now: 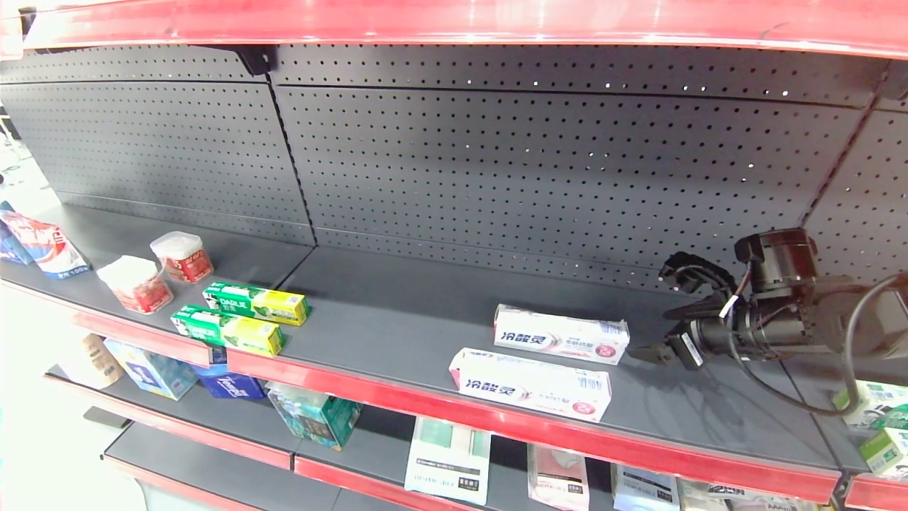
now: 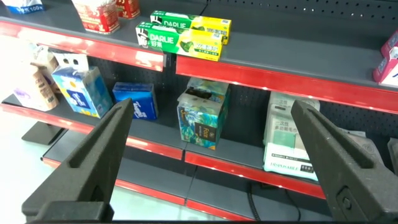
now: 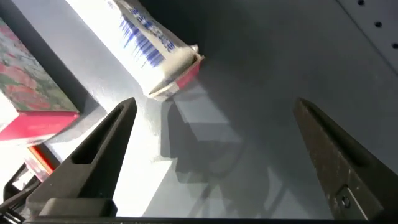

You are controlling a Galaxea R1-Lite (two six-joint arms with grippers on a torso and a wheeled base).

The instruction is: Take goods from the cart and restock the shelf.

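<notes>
A white rectangular toothpaste carton is laid flat on the dark grey metal shelf, behind a matching carton. Its end is seen just beyond the right gripper, jaws spread wide and untouching. The left gripper is likewise held wide.

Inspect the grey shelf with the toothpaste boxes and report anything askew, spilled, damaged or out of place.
The rear white box's right end looks crumpled. The front white box and rear white box lie flat and roughly parallel; so do the two green boxes; both tubs stand upright. No spill shows.
</notes>
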